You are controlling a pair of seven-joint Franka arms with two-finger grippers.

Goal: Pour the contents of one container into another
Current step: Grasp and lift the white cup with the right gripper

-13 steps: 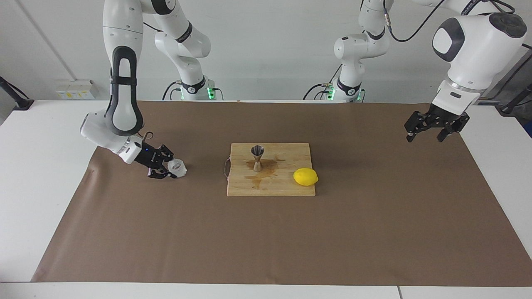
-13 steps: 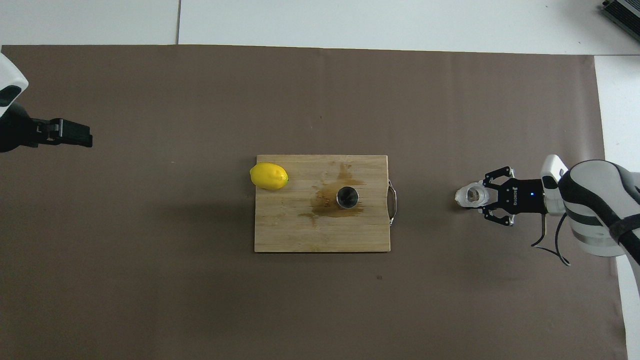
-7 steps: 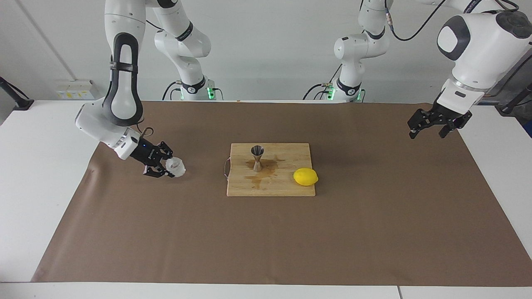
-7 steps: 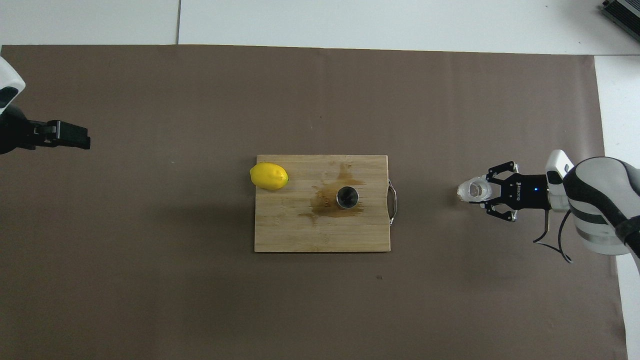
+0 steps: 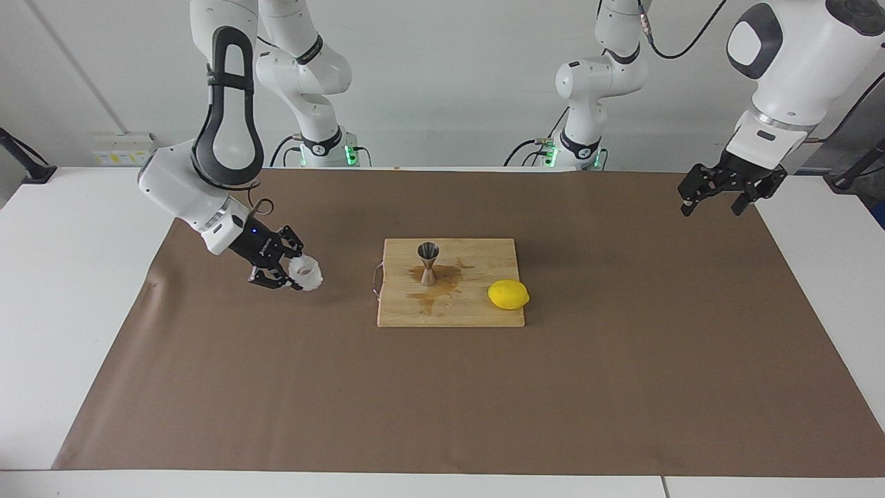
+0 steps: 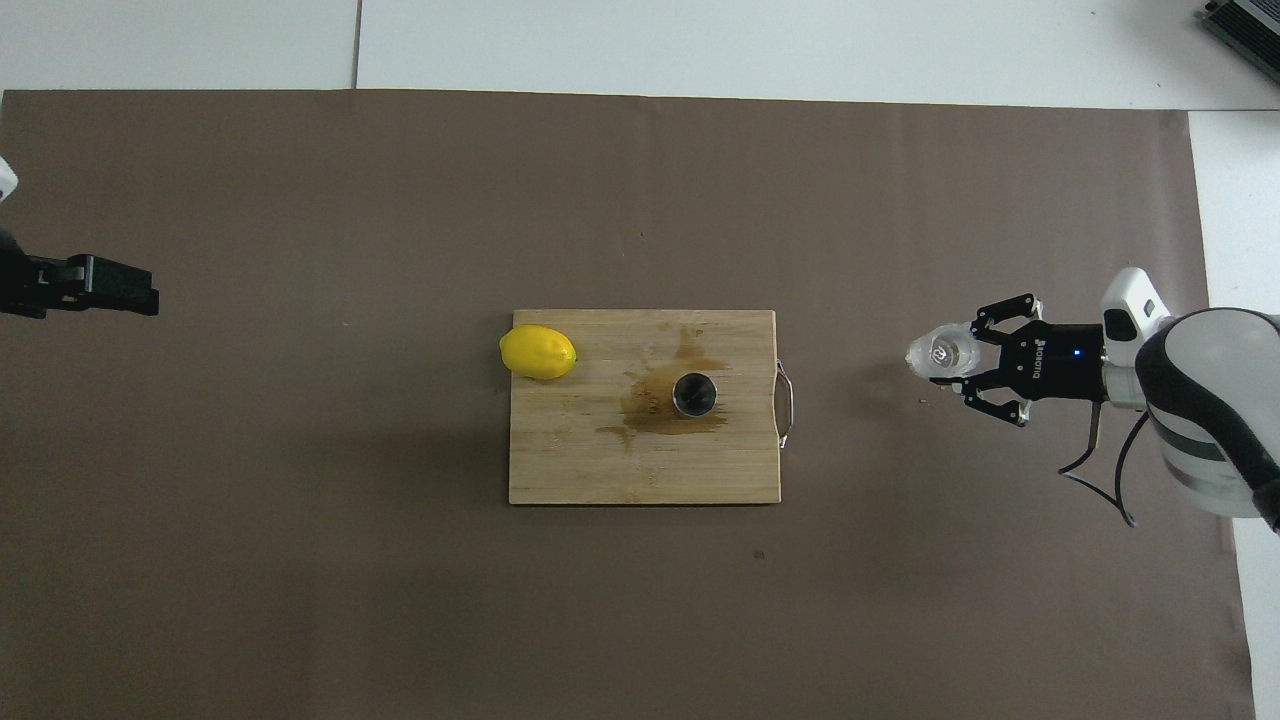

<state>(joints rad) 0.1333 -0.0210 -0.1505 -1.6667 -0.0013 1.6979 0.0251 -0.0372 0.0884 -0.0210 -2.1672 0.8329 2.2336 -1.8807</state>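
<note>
The small bumpy whitish tumbler (image 5: 308,272) (image 6: 935,354) hangs a little above the brown mat, toward the right arm's end of the table. My right gripper (image 5: 289,270) (image 6: 970,357) is shut on it from the side. The steel hourglass jigger (image 5: 429,263) (image 6: 695,393) stands upright on the wooden cutting board (image 5: 477,312) (image 6: 600,470), inside a brown wet stain. My left gripper (image 5: 712,205) (image 6: 135,298) is open and holds nothing. It hangs over the mat's edge at the left arm's end.
A yellow lemon (image 5: 508,294) (image 6: 538,352) lies on the board's corner toward the left arm's end. The board has a metal handle (image 6: 787,403) on the side facing the tumbler. Brown paper covers most of the table.
My right gripper has lifted the tumbler and carried it a little sideways. The left gripper has risen and drawn back toward its end of the table.
</note>
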